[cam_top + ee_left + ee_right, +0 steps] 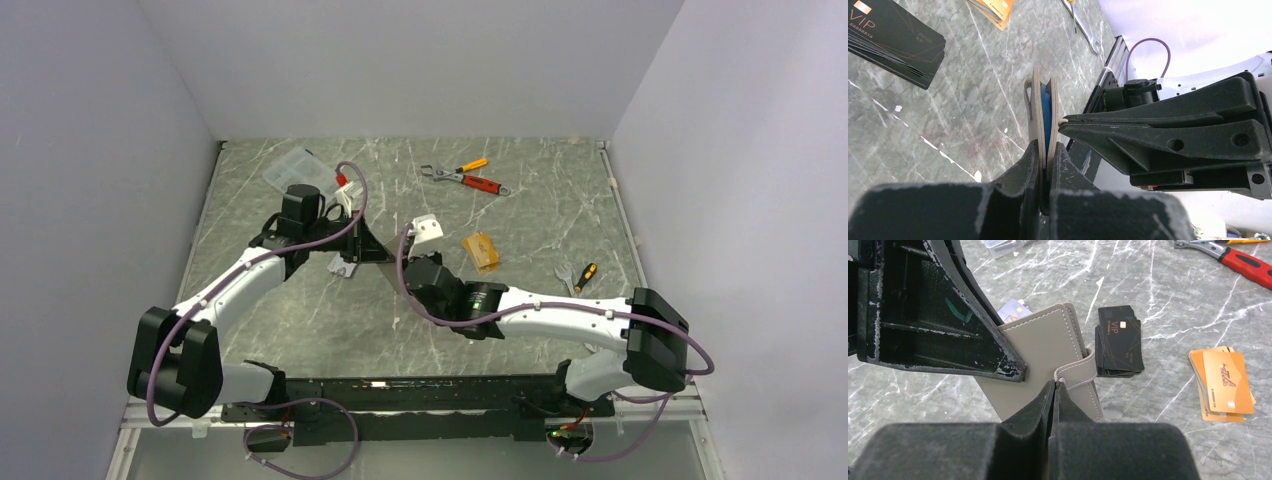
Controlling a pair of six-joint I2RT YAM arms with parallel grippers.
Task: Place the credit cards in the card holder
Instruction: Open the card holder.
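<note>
My left gripper [1048, 147] is shut on the bottom edge of the card holder [1038, 110] and holds it upright above the table; its blue lining shows between the two flaps. The taupe outer face of the card holder [1048, 345] is in the middle of the right wrist view. There my right gripper [1055, 385] is shut on the end of the snap tab [1078, 370]. A stack of black credit cards [1119, 342] lies on the table just beyond the holder. Orange-gold cards [1225, 382] lie further right. A silvery card [1013, 310] peeks out behind the holder.
Red-handled pliers and a wrench [470, 178] lie at the back. A small spanner and an orange-handled screwdriver [577, 275] sit to the right. A clear plastic box [297, 172] stands at the back left. White walls close in three sides.
</note>
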